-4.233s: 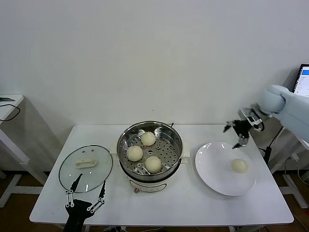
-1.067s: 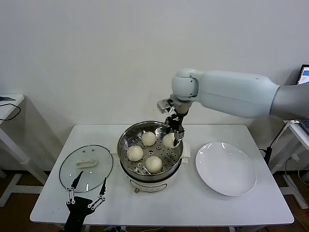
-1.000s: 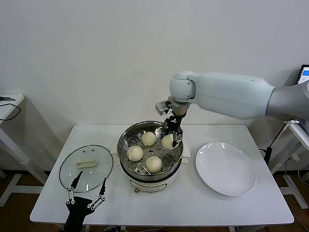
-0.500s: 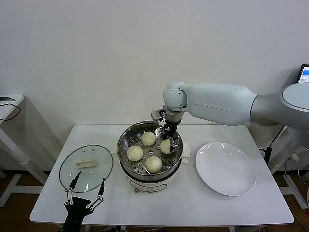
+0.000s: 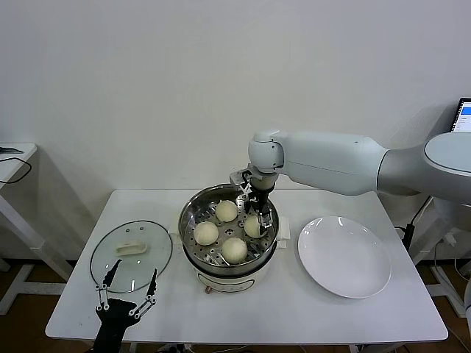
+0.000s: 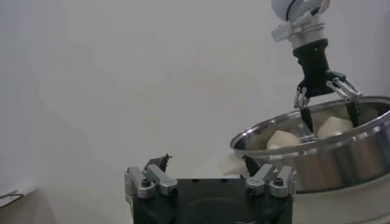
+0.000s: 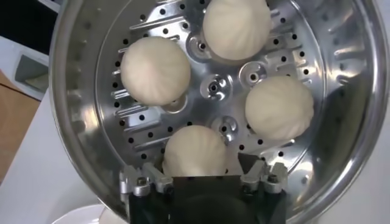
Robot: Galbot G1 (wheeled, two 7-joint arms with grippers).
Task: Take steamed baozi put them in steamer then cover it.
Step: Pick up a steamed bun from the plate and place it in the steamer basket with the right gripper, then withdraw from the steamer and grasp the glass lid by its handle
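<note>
While reaching across from the right, right pincer (image 5: 258, 215) down inside the steamer (image 5: 193, 220), fingers spread apart on either side of the fourth baozi (image 5: 252, 226), which rests on the perforated tray (image 7: 214, 86) at the pot's right side; cannot tell whether the fingers touch the bun. Other three steamed baozi (image 5: 220, 231) sitting on the same tray: one at the back, one at the left, one at the front. All four buns lying apart from each other around the tray's centre in the right wrist view, the nearest one (image 7: 195, 152) just beyond the pincer's fingertips. Steamer standing at the middle of the table (image 5: 294, 312), uncovered. Cover (image 5: 132, 257) lying flat on the table to the steamer's left, cream handle (image 5: 131, 249) up. Left pincer (image 5: 125, 293) held well above the table, fingers apart and gripping nothing. White plate (image 5: 344, 257) on the table to the steamer's right.
</note>
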